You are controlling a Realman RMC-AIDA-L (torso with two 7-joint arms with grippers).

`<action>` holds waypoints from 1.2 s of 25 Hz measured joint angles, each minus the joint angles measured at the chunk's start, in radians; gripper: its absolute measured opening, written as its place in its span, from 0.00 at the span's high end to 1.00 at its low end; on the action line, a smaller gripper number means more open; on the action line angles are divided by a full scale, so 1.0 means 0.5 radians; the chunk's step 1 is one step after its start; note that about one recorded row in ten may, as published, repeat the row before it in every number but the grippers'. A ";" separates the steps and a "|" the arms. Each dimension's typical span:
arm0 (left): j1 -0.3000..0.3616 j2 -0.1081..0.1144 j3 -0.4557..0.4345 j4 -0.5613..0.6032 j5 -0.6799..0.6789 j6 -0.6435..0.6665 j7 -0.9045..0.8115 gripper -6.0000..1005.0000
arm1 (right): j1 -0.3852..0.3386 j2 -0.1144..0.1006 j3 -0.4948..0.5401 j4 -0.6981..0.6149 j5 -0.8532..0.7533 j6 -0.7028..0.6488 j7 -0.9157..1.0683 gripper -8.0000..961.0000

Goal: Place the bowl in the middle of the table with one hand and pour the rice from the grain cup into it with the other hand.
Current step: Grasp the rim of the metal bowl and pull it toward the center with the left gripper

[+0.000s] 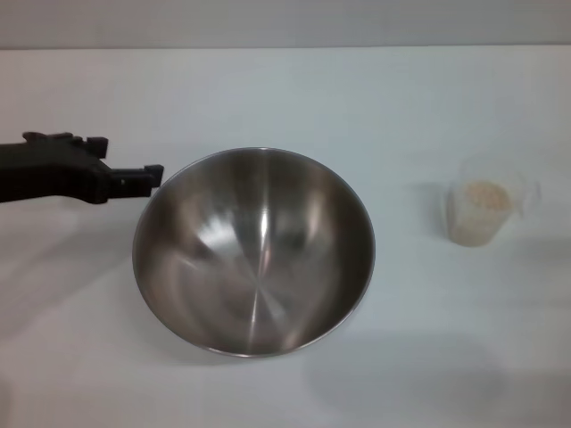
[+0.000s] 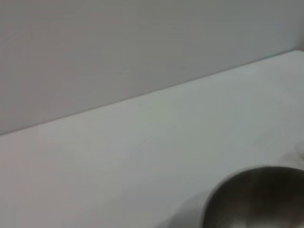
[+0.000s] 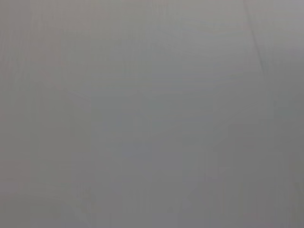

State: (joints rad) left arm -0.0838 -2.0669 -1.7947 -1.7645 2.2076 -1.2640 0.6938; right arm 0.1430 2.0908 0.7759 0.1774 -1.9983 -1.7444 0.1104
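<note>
The large shiny stainless-steel bowl [image 1: 254,251] sits mid-table [image 1: 285,89], empty, the black left gripper [image 1: 150,175] just beside its rim with jaws open, while the small clear plastic grain cup [image 1: 486,212] of pale rice [image 1: 484,198] stands unpoured, well apart.

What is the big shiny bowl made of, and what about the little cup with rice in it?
The bowl looks like metal, probably stainless steel: its brushed inside is shiny and shows streaky reflections. The grain cup looks like clear plastic, though it might be glass: you can see the pale rice right through its wall.
</note>
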 joint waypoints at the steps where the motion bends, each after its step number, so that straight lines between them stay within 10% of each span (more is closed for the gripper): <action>1: 0.011 -0.001 0.018 -0.003 0.003 0.004 0.002 0.20 | -0.001 0.000 0.000 0.000 0.000 0.003 0.000 0.12; 30: 0.142 -0.002 0.380 0.018 0.230 0.262 0.072 0.22 | -0.047 0.001 -0.047 0.007 0.011 0.013 0.000 0.12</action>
State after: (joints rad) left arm -0.0130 -2.0677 -1.6049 -1.7557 2.3228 -1.1331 0.7299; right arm 0.1195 2.0915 0.7526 0.1810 -1.9929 -1.7378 0.1104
